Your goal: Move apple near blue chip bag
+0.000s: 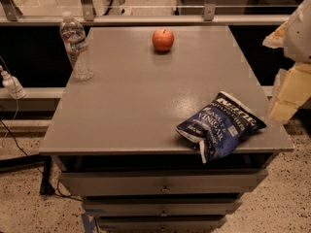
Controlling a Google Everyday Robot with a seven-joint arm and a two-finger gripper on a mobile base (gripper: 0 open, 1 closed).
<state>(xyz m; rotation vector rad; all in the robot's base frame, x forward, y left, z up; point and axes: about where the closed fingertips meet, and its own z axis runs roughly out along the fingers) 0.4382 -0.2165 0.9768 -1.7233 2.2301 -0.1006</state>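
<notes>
The blue chip bag [221, 125] overhangs the near edge of the table [126, 106]; landing the apple [163, 39] against it could knock it off. The gripper [287, 96] hangs at right, and its jaws are open

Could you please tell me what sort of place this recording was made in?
Probably an office or lab test area: a grey drawer cabinet serves as the worktop, on a speckled floor, with a glass railing behind it. The gripper is at the right edge, beside the cabinet.
</notes>
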